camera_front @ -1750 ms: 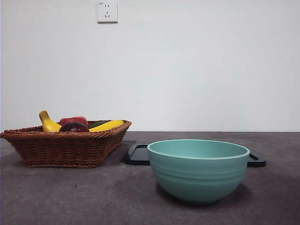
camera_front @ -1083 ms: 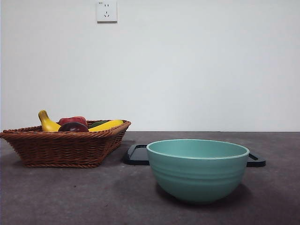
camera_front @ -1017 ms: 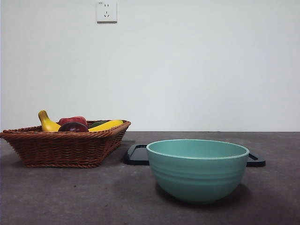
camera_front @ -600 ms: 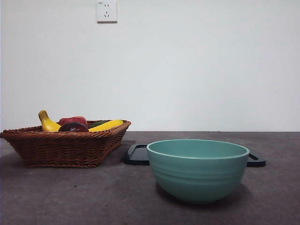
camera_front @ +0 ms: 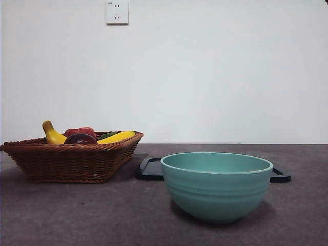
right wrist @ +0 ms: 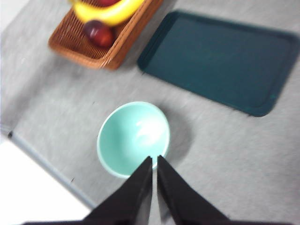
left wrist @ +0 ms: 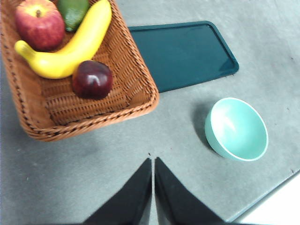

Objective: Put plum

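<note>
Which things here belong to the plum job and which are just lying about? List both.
Job: plum in the wicker basket; left gripper and right gripper, both shut and apart from the fruit.

Lying about: apple, banana, green fruit, teal bowl, dark tray.

One plum (left wrist: 92,79), one apple (left wrist: 39,24), one banana (left wrist: 70,45), one avocado (left wrist: 73,11), one basket (left wrist: 136,82), one bowl (left wrist: 236,129), one tray (left wrist: 183,54).

Front view sits low, level across the table — both wrist views look down, sharing the bowl (camera_front: 217,185) and basket (left wrist: 136,89).
</note>
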Robot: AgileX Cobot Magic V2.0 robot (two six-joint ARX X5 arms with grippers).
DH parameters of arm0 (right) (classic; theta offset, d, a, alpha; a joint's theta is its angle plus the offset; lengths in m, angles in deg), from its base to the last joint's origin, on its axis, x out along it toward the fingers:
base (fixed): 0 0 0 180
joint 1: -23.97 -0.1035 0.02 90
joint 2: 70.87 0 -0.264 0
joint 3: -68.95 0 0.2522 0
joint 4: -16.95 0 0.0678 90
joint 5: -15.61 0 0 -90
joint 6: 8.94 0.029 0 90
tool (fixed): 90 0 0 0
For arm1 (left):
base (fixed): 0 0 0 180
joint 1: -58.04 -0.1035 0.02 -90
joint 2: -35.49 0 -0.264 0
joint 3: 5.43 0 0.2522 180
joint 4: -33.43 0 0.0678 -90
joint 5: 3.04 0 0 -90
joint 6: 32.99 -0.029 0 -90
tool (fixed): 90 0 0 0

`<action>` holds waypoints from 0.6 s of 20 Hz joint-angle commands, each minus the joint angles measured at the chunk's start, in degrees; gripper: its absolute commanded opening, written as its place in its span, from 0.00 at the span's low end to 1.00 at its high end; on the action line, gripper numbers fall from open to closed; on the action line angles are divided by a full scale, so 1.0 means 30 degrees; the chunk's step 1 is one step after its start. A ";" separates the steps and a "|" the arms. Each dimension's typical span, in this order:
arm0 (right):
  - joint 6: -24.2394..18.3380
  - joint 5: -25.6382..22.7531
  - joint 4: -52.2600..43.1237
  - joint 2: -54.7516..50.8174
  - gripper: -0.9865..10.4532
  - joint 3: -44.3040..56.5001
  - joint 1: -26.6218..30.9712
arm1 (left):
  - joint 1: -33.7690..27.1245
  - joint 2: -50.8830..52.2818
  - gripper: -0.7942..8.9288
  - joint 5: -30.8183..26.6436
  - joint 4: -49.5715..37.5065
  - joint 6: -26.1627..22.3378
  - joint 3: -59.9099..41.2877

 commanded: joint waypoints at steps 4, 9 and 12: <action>-0.0364 0.0073 -0.0044 0.0117 0.13 -0.0372 -0.0495 | 0.0087 -0.0138 0.17 0.0080 -0.0109 -0.0080 0.0423; -0.0211 0.0051 0.0015 0.0117 0.43 -0.0364 -0.0495 | 0.0087 -0.0138 0.53 0.0073 -0.0095 0.0087 0.0415; -0.0211 0.0051 0.0022 0.0117 0.43 -0.0372 -0.0495 | 0.0087 -0.0138 0.54 0.0073 -0.0087 0.0095 0.0415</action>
